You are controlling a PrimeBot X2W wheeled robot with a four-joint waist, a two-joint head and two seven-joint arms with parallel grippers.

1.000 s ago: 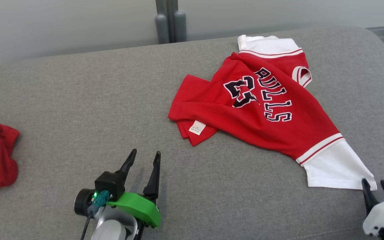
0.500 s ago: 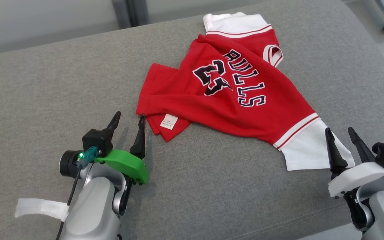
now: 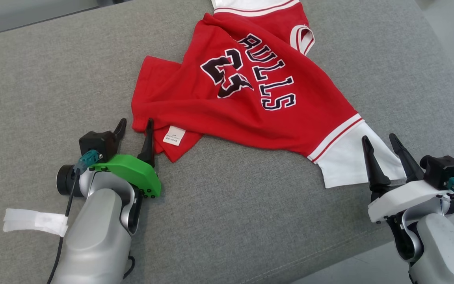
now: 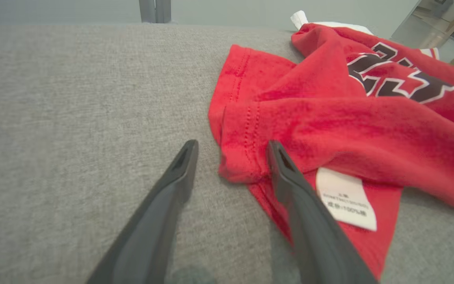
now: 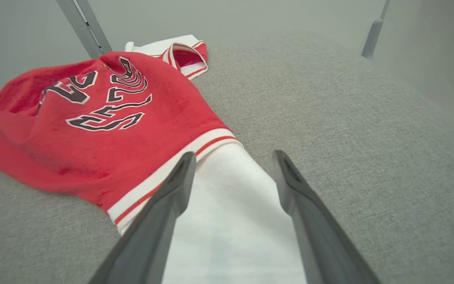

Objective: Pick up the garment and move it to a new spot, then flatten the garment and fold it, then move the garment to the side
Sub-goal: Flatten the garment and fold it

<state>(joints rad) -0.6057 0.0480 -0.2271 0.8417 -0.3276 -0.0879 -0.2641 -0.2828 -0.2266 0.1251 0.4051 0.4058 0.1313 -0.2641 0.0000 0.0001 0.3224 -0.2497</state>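
the red garment [image 3: 250, 98] is lying at 12 o'clock on the grey cushion [image 3: 53, 79], and the left gripper [image 3: 136, 122] and right gripper [image 3: 378, 138], both gaping wide at its doubled edges, are risking pinching just one layer.

The shirt [image 3: 227, 114] was cut off by the head view's top edge; its label [image 3: 174, 136] could not be read.

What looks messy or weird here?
The red jersey lies crumpled and askew on the grey cushion: one corner is folded over, showing its white label, and a crease hides part of the number. A white tape strip shows beside the left forearm.
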